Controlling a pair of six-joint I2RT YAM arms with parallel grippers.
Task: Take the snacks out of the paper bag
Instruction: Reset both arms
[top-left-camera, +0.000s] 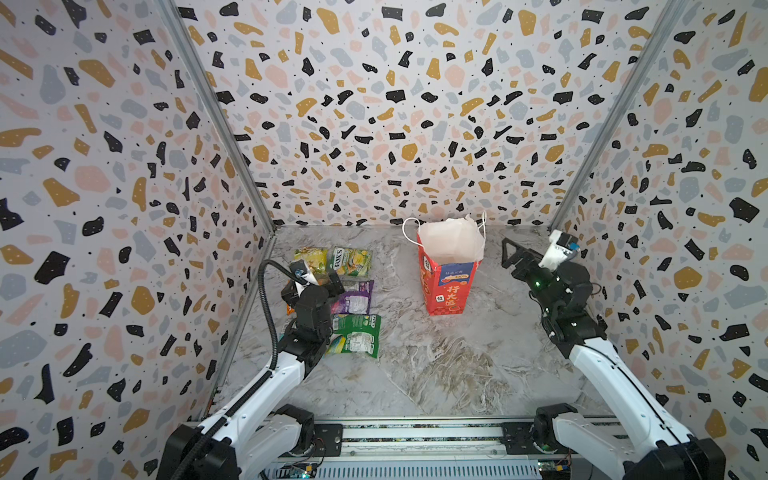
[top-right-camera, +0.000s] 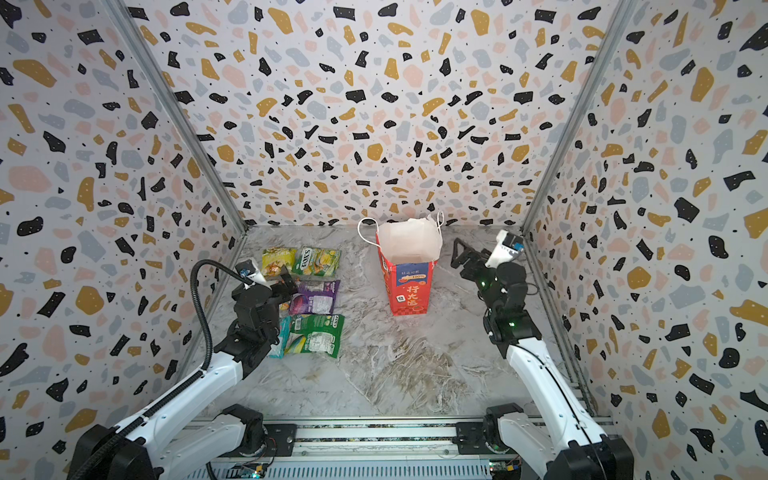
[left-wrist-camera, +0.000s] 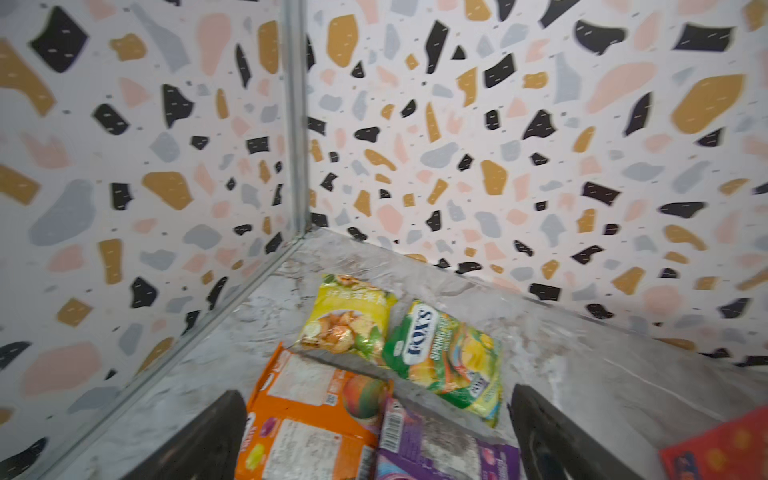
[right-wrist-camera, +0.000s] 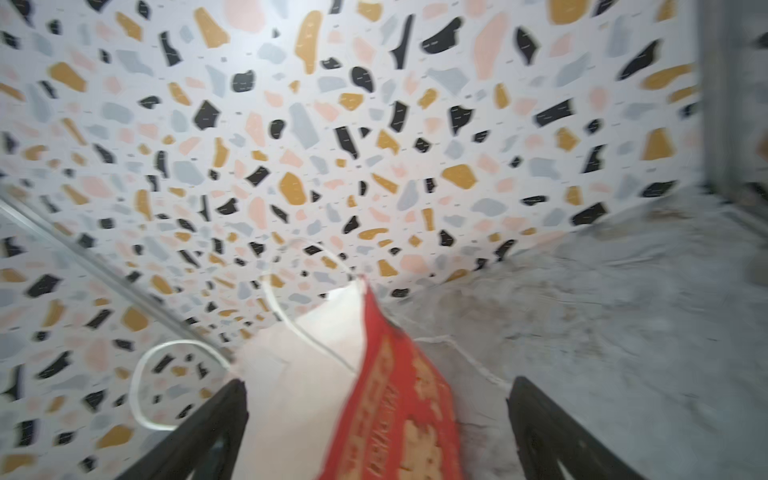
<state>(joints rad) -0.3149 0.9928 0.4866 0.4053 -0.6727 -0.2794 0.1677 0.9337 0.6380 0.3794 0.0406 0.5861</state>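
Observation:
The paper bag (top-left-camera: 446, 291) (top-right-camera: 409, 291) stands upright near the back of the table, red with a white inside, mouth open. The snacks lie flat at the left: a yellow packet (top-left-camera: 309, 258) (left-wrist-camera: 347, 320), a FOX'S packet (top-left-camera: 351, 262) (left-wrist-camera: 444, 357), a purple one (top-left-camera: 353, 297) (left-wrist-camera: 436, 449), a green one (top-left-camera: 357, 334), an orange one (left-wrist-camera: 307, 415) and a teal one (top-right-camera: 284, 336) partly hidden by the arm. My left gripper (top-left-camera: 320, 284) (left-wrist-camera: 376, 392) hangs open over the orange and purple packets, holding nothing. My right gripper (top-left-camera: 506, 252) (right-wrist-camera: 377, 382) is open just right of the bag's rim (right-wrist-camera: 374, 332), apart from it.
Patterned walls close in the left, back and right sides, with metal corner posts (top-left-camera: 216, 116) (top-left-camera: 615, 116). A metal rail (top-left-camera: 415, 436) runs along the front edge. The marble tabletop (top-left-camera: 436, 365) spreads between the arms in front of the bag.

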